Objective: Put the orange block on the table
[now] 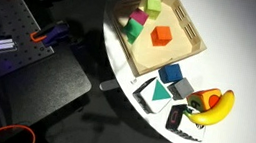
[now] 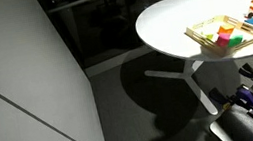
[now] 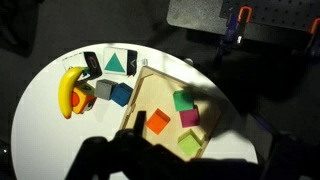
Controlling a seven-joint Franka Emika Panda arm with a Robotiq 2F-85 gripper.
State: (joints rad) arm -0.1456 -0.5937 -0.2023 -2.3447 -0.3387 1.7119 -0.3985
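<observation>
The orange block lies flat in the light wooden tray on the round white table, next to a magenta block and two green blocks. In the wrist view the orange block sits near the tray's left side, just right of one dark finger. My gripper shows only as dark shapes along the bottom edge, hovering above the tray with fingers apart and nothing between them. It does not show in either exterior view. The tray also shows small in an exterior view.
A banana, a blue block, a grey block and picture blocks lie on the table beside the tray. A dark perforated bench with orange clamps stands beside the table.
</observation>
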